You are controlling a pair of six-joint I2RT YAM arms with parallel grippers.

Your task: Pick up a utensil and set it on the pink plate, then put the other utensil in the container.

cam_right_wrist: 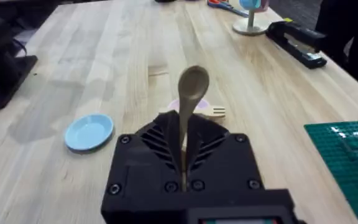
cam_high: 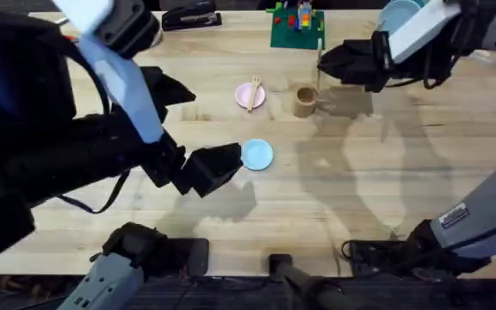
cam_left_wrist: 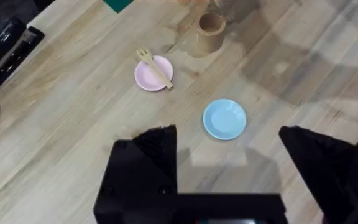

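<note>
- Fork (cam_left_wrist: 154, 67) lay across the pink plate (cam_left_wrist: 146, 78), tines poking past the rim – 1st half of task looked done.
- Spoon (cam_right_wrist: 191, 93) was clamped by its handle in the right end effector (cam_right_wrist: 183, 158), bowl end sticking out; not yet in the cup.
- Cup (cam_high: 305, 101) stood upright on the table (cam_high: 386, 181), just beside the plate, w/ the right end effector (cam_high: 327, 62) near it, up & to its far side in the overhead view. Judged: left to do = bring spoon over the cup mouth, let go.
- Left end effector (cam_left_wrist: 229, 146) hung released, fingers wide apart, nothing between them, above the table near the blue plate (cam_left_wrist: 225, 119); not needed for the rest, as I read it.
- Blue plate sat well clear of the cup, nearer the arm bases – no obstacle.
- Green baseplate w/ bricks (cam_high: 297, 27) sat at the table's far edge behind the cup; close to the right arm's working zone, could get nudged.
- Black stapler (cam_high: 189, 16) at far edge, left of that – out of the way.
- Cup is narrow & looked light – judged risk: spoon tip catching the rim & tipping it.
</note>
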